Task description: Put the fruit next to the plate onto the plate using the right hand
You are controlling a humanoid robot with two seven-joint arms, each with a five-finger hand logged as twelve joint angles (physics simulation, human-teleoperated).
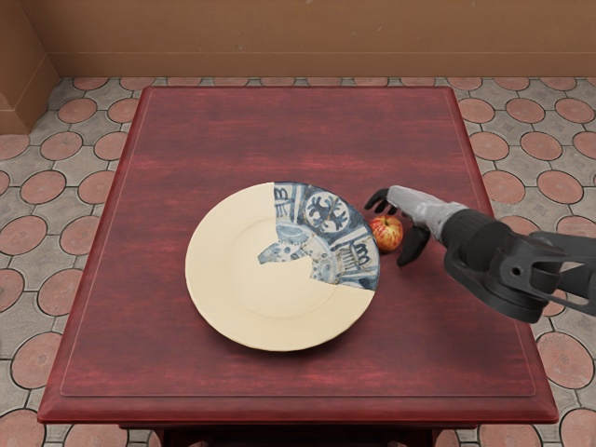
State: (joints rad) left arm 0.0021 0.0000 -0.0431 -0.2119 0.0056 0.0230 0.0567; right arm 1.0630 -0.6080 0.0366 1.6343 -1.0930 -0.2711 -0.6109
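right hand (pixel 412 217) was empty, fingers (pixel 379 198) spread round apple (pixel 386 233) just right of plate (pixel 233 279); needed an even wrap before lifting over rim.

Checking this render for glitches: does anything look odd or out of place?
The round cream plate carries blue-and-white pattern only on a jagged-edged patch at its upper right; the rest is plain. Nothing is spilled.

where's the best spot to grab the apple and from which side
Probably around its round middle, pinching the far and near sides and coming in from the right. The apple is small and round, the plate crowds its left, and the right hand is on the clear side.
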